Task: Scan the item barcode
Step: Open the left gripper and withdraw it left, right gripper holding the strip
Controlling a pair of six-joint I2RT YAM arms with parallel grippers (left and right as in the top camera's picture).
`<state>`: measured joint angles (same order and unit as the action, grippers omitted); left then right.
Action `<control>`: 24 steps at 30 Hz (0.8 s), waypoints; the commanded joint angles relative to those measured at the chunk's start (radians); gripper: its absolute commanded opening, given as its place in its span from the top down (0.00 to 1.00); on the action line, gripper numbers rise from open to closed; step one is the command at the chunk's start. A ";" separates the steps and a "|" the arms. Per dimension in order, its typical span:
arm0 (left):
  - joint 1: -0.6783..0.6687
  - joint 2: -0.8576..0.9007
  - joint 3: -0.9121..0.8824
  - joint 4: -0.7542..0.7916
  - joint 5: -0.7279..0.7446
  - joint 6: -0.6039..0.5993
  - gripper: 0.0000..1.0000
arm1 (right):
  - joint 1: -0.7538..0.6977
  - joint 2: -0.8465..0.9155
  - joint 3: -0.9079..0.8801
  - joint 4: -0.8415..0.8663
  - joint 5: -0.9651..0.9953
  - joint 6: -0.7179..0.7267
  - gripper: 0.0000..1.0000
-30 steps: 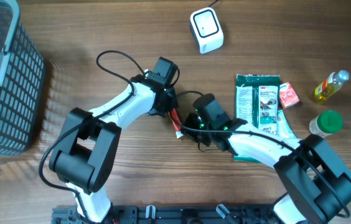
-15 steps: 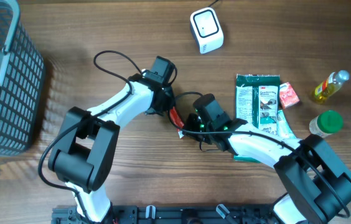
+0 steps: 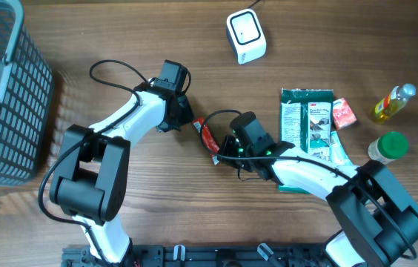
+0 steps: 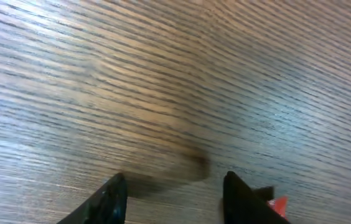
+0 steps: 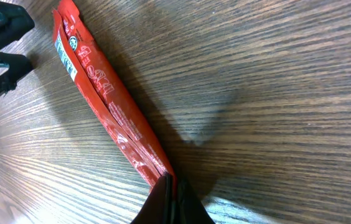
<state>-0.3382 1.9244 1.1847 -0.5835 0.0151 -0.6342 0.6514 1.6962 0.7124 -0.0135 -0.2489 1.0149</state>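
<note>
Near the middle of the bench [image 3: 120, 30] lies a long red packet [image 3: 207, 137]. The right gripper [image 3: 216, 156] is clenched on its lower end. The left gripper [image 3: 186, 123] sits just beside the packet's top end, released, its fingers [image 4: 110, 194] apart with only wood between them. Bare wood spreads from the packet up to the white scanner [image 3: 246, 35] near the far edge. It also spreads left toward the grey basket [image 3: 16, 96] at the left edge. What is in the basket I cannot tell. Off to the right sit a green pack [image 3: 307, 119], a small pink packet [image 3: 342, 113], a yellow bottle [image 3: 393, 102] and a green-lidded jar [image 3: 390, 146], close together.
</note>
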 commanded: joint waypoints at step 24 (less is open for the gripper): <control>0.080 -0.153 -0.012 -0.118 -0.250 0.171 0.00 | -0.224 -0.219 0.167 -0.399 -0.287 -0.730 0.96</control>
<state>-0.3012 1.8477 1.1770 -0.7010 -0.2981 -0.5144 0.4641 1.5742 0.7872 -0.3267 -0.4423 0.5610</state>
